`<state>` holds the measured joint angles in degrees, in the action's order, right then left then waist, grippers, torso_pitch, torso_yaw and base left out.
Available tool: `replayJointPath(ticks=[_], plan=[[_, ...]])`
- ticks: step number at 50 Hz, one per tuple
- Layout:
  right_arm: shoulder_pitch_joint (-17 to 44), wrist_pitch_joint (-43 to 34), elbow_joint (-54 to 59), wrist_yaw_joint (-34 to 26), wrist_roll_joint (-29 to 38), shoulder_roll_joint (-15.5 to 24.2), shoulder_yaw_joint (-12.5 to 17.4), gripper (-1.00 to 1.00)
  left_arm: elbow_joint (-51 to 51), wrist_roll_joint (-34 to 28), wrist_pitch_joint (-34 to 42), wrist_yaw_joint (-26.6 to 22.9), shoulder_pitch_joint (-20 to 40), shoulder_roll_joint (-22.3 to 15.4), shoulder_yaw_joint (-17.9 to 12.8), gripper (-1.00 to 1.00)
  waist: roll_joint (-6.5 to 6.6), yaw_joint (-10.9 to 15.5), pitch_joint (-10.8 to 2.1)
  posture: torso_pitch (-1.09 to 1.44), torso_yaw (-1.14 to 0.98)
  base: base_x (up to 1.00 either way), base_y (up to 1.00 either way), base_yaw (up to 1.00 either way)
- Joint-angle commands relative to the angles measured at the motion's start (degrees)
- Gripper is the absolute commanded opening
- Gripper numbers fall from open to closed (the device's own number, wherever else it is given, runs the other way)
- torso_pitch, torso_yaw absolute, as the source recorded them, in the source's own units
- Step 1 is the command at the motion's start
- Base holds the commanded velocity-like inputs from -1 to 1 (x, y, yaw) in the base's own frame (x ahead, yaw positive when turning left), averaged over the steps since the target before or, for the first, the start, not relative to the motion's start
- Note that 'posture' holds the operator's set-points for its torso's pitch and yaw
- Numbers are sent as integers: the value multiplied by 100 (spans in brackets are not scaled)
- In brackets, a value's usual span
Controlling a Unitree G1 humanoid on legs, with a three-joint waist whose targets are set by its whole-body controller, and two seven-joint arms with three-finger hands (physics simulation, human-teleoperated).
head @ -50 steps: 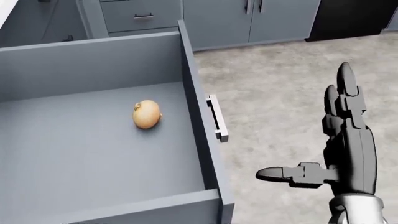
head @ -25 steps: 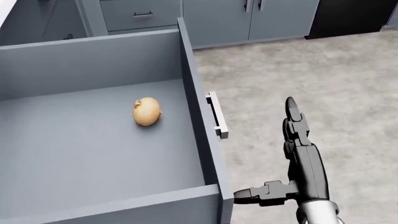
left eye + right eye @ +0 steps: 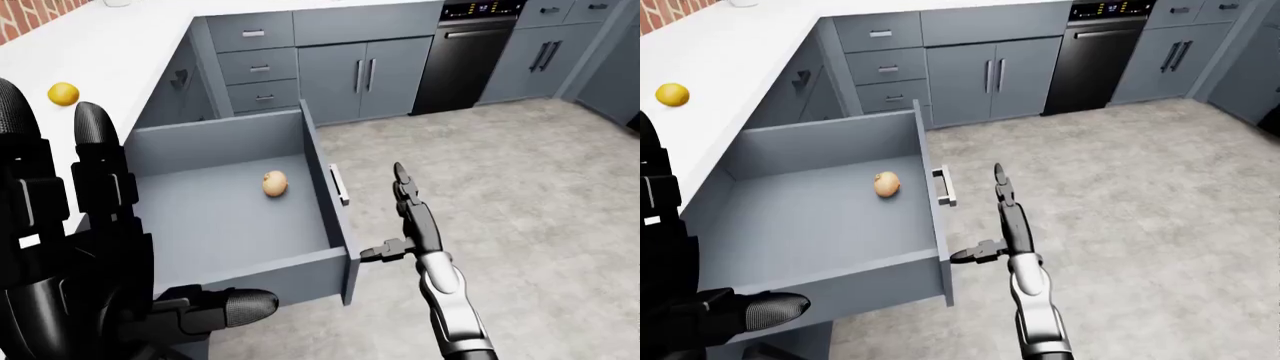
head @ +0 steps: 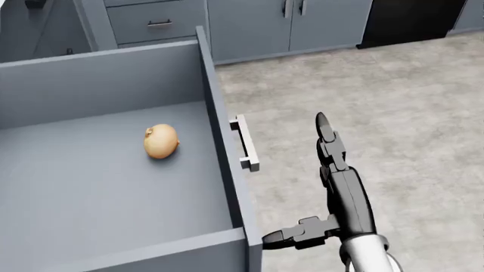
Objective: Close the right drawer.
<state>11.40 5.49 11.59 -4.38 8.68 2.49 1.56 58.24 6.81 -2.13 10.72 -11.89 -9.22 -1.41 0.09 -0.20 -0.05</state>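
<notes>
Right hand [image 4: 333, 187]: fingers [image 4: 327, 136] straight and pressed together, pointing toward the top of the head view; thumb [image 4: 291, 238] stuck out sideways toward the drawer [image 3: 315, 169], its tip just short of the front panel's lower corner, so the hand grips nothing. The drawer stands fully pulled out from the counter [image 3: 120, 45]. Its front panel lies to the left of the hand in the head view, long axis running parallel to the fingers. The handle [image 4: 245, 148] sits on the panel's outer face, just beside the fingertips and apart from them. A push leftward across the view should close it. The right hand is much the nearer. Left hand [image 3: 70, 247]: fingers spread, empty, close to the camera, on the drawer's far side from the panel. An onion [image 4: 160, 141] lies inside. A lemon [image 3: 63, 93] rests on the counter. No legible writing appears.
</notes>
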Motion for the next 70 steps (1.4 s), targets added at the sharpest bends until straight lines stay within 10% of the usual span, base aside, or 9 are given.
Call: replayJointPath(ticks=[1, 70], plan=[[93, 82, -131, -87, 125, -38, -159, 100, 175, 12, -126, 8, 38, -32, -48, 100, 1, 28, -58, 0, 0, 0, 0, 0], [1999, 973, 2721, -273, 1135, -675, -663, 100, 175, 106, -84, 47, 82, -90, -159, 100, 89, 7, -74, 0, 0, 0, 0, 0]])
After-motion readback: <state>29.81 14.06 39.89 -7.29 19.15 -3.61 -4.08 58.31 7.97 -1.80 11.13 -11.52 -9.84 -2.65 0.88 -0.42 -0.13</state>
